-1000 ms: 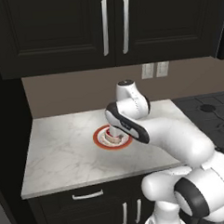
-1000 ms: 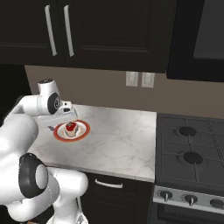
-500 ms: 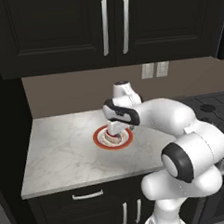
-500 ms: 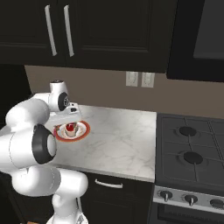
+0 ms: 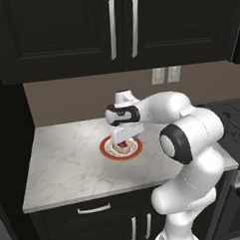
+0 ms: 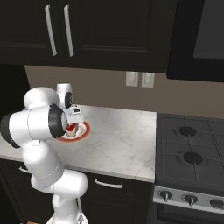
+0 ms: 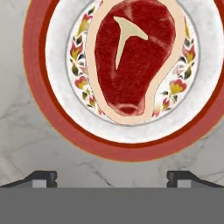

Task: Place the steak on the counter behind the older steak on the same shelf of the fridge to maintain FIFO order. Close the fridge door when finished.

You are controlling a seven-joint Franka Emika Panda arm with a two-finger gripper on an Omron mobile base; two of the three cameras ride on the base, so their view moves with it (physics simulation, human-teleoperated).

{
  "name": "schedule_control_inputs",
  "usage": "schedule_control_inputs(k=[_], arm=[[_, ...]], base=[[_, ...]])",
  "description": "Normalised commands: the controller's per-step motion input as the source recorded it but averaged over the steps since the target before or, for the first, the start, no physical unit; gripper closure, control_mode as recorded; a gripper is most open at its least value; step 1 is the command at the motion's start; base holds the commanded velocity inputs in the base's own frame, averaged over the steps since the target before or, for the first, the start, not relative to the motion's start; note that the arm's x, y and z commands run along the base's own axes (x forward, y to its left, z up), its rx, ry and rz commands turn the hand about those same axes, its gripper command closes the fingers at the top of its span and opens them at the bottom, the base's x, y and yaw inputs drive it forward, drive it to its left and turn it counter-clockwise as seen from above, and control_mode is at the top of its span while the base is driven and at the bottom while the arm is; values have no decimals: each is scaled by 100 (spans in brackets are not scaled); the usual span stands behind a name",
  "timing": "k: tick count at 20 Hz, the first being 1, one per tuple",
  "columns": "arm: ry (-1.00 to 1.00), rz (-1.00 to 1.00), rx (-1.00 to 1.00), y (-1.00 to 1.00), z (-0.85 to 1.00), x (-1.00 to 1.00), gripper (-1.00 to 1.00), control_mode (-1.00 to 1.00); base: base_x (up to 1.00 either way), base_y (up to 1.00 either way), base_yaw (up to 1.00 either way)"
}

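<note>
The jaws stand wide apart, empty, just above the steak (image 7: 133,59). The steak lies on a red-rimmed plate (image 7: 39,118) with a flower border, on the marble bench (image 5: 64,165), toward its middle, nearer the back edge.
</note>
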Motion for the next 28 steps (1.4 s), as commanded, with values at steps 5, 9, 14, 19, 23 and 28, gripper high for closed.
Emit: schedule_control_inputs(k=[5,9,14,19,23,28], arm=[[0,0,0,13,-19,23,-100,-100],[0,0,0,9,-18,11,-100,-100],[-2,0,0,0,-12,0,-100,-100],[-7,0,0,0,-12,2,-100,-100],[-16,0,0,-14,-14,8,-100,-100],[-24,0,0,-17,-18,15,-100,-100]], base=[[0,0,0],[0,0,0],[0,0,0],[0,0,0],[0,0,0],[0,0,0]])
